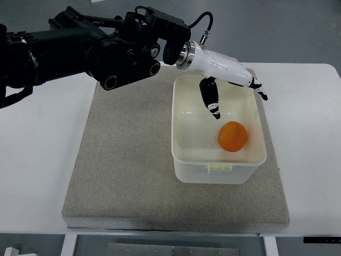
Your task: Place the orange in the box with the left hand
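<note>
1. The left hand (226, 80) hangs over the far end of the box (184, 160), its fingers spread and loose with nothing between them — one dark-tipped finger (212, 101) points down into the box, the others reach toward the far right corner

2. The orange (232, 136) lies on the box floor, below and nearer than that hanging finger, apart from it and close to the near right wall; it looks to rest freely, though the pale floor makes contact with the wall hard to judge

3. As a judgement: the placing step is done and the task stands at its close. What is left is to lift the hand clear, so the next move calls for a rise straight up before any swing back toward the arm's side

4. Edges to mind: the far rim of the box sits right under the palm, and the right rim lies under the outstretched fingertips — a sideways pull while low could catch either rim and drag the light box

5. Open room: the grey mat (122, 160) on the arm's side of the box is bare and wide, and the white table (37, 160) beyond it gives further space for the retreat
</note>
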`<state>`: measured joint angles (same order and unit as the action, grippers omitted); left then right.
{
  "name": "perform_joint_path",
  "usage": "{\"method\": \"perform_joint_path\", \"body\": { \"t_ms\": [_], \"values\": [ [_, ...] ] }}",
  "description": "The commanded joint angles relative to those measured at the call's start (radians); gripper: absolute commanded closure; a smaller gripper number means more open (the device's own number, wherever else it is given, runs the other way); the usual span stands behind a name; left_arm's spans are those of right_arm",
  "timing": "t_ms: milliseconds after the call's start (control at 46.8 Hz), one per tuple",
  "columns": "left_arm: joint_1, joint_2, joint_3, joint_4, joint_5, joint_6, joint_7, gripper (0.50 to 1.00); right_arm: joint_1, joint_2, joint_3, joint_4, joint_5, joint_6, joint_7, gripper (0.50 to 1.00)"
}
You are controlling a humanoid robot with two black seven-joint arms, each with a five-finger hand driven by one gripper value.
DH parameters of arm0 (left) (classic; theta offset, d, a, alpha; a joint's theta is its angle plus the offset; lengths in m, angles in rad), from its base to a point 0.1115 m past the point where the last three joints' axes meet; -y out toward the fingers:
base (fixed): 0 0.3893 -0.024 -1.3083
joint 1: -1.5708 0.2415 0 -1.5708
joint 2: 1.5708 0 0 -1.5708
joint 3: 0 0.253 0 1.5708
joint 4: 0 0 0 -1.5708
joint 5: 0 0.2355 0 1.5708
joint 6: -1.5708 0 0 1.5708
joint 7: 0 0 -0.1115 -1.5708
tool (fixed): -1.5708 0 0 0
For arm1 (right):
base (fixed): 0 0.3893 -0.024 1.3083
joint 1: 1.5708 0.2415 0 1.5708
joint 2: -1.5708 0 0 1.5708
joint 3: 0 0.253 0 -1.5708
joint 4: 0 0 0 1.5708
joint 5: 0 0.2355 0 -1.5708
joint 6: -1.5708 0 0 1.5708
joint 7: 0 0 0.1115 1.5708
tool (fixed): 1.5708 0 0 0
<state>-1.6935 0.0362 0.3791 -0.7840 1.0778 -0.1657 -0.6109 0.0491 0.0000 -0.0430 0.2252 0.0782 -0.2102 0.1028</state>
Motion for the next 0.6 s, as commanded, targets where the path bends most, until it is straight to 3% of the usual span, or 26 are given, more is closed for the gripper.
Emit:
{"method": "perform_joint_path", "body": {
  "t_ms": [0,299,577],
  "values": [
    [-0.001,0.002,-0.031,0.002,-0.002,0.0,0.0,0.555,0.0,0.0,0.0,-0.001,0.0,0.0,0.0,0.556],
    [-0.011,0.03,-0.071,0.06,0.016,0.0,0.0,0.566,0.0,0.0,0.0,0.0,0.0,0.0,0.0,0.556],
    [0.021,0.03,-0.048,0.276,0.014,-0.002,0.0,0.6,0.0,0.0,0.0,0.0,0.0,0.0,0.0,0.556]
  ]
}}
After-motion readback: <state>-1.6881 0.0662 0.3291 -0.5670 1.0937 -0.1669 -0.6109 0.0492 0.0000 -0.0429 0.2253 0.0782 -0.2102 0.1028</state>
